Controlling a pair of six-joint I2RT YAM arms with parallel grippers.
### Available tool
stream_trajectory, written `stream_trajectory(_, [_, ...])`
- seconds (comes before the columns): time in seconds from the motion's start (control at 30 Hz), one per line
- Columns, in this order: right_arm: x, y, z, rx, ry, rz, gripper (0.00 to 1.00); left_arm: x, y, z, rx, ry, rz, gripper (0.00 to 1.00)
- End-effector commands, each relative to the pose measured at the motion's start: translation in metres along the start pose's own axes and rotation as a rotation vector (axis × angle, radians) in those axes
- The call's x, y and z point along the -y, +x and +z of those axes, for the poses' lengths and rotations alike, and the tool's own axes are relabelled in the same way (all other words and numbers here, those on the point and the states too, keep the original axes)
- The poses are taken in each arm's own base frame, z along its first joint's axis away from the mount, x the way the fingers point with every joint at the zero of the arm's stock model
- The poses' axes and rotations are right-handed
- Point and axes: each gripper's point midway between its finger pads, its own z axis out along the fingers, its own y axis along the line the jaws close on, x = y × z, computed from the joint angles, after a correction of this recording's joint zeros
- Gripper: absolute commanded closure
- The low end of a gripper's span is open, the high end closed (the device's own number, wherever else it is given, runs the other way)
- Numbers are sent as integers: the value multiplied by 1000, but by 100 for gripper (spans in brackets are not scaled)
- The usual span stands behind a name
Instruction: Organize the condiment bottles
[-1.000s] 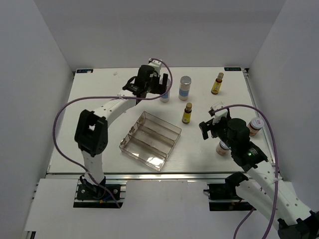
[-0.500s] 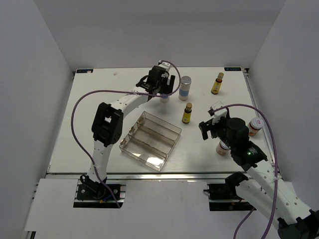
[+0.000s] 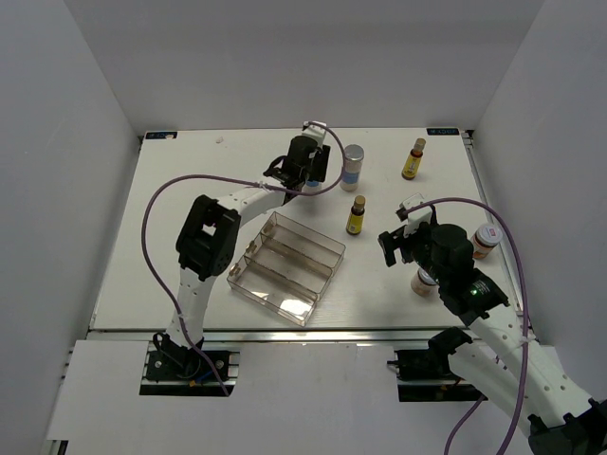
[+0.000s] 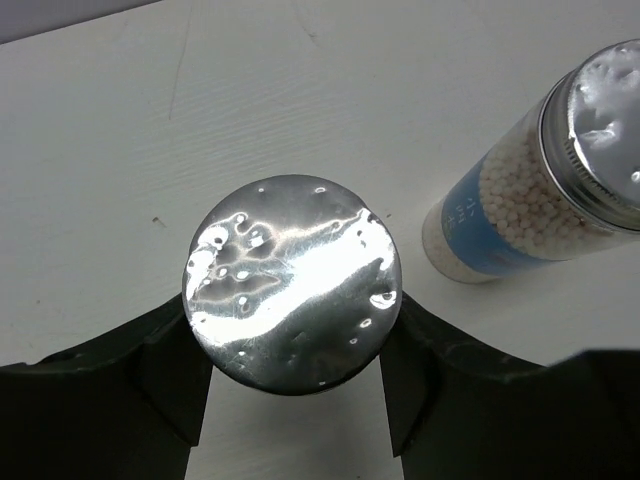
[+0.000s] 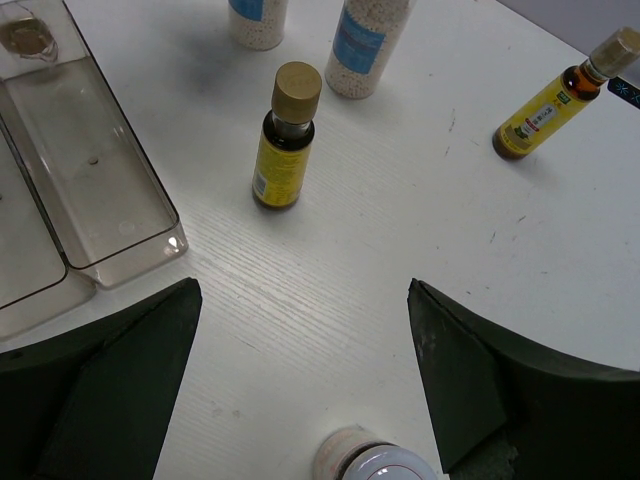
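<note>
Table (image 3: pixel 190 190): white, carried all six bottles loose and the tray. Judged the task barely begun; nothing sorted, all six left to place.

Clear tray (image 3: pixel 309 231): sat at an angle, centre-left, split lengthwise into compartments. No bottle in any compartment in the overhead or right wrist views.

Left tool (image 4: pixel 292 330): reached to the far side of the table, beyond the tray. Its jaws stood to either side of the first silver-capped cylinder (image 4: pixel 292 285), pads tight against the outline of the cap. Could not tell whether they were pressing or only flanking it. The cylinder stood upright on the table.

Right tool (image 5: pixel 300 380): hung over the right half of the table, jaws spread wide, nothing between them.

Second silver-capped cylinder (image 3: pixel 353 166): upright just to the right of the first, white beads visible through its wall above a blue label.

Near yellow bottle (image 3: pixel 357 215): upright between the tray and the right tool.

Far yellow bottle (image 3: pixel 413 159): upright near the far right corner.

Outer pinkish jar (image 3: pixel 486 239): by the right edge of the table.

Inner pinkish jar (image 3: pixel 424 282): partly hidden under the right arm, its white lid and part of its body showing at the bottom of the right wrist view.

Probable first placement: the cylinder between the left jaws, into the tray.
</note>
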Motion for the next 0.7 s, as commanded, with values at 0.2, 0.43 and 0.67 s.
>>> stream_trajectory(0.2, [5, -18, -1, 49, 18, -1, 11, -1, -79, -58, 208, 39, -43, 89])
stream_trajectory(0.43, [6, -16, 0, 45, 24, -6, 14, -7, -140, -140, 320, 96, -6, 100])
stream_trajectory(0.67, [6, -11, 3, 30, 27, -3, 42, -18, -123, -194, 302, 117, 1, 100])
